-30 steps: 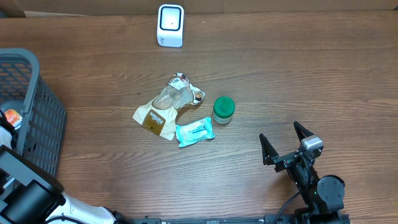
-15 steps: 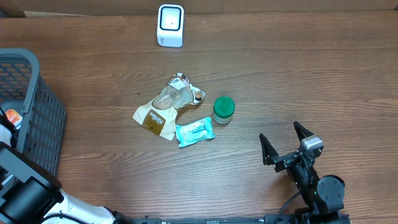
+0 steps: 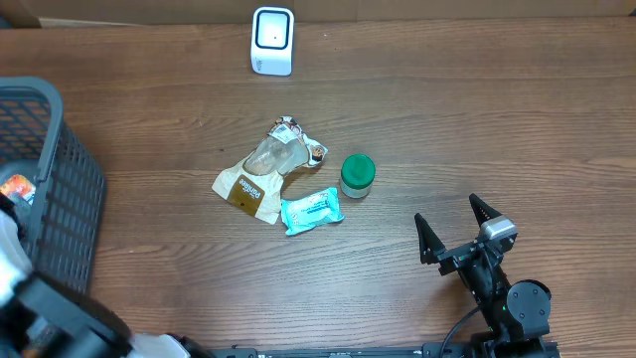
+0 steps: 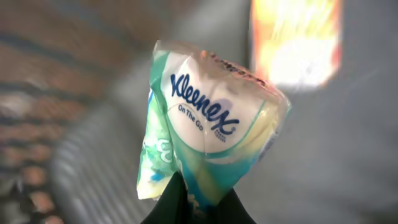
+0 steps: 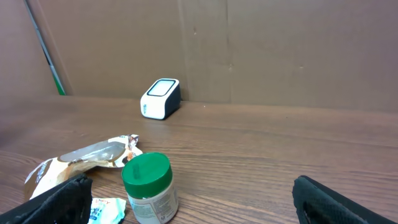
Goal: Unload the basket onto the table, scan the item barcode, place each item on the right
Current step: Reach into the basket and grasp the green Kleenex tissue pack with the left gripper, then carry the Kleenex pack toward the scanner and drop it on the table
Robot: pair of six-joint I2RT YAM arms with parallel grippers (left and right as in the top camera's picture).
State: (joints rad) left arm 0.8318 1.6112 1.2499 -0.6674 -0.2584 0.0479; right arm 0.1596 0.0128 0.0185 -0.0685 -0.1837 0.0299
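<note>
Start at the far left of the overhead frame, where your left arm is a blur beside the basket. The wrist view shows why that matters: the left gripper is pressed together on just the bottom corner of the Kleenex pack, which stands above the fingers against the grey mesh, with an orange packet smeared at the upper right. A pinch that shallow on slick film is your main risk. A quick swing could let the pack pivot or slide out, and if it brushes the basket rim on the way out it could peel free. No barcode shows on the face you can see (it may be on the back or under the fold), so you might present the wrong side and get no read. Moving toward the centre, the scanner sits at the top middle of the table. Below it lie a snack bag, a second tissue pack and a green-lidded jar, all close together, and a low sweep across them could tip the jar. At the lower right, the right gripper rests with its jaws spread wide and empty, well apart from everything, so it is a hazard only if you bring both arms to the middle together.
</note>
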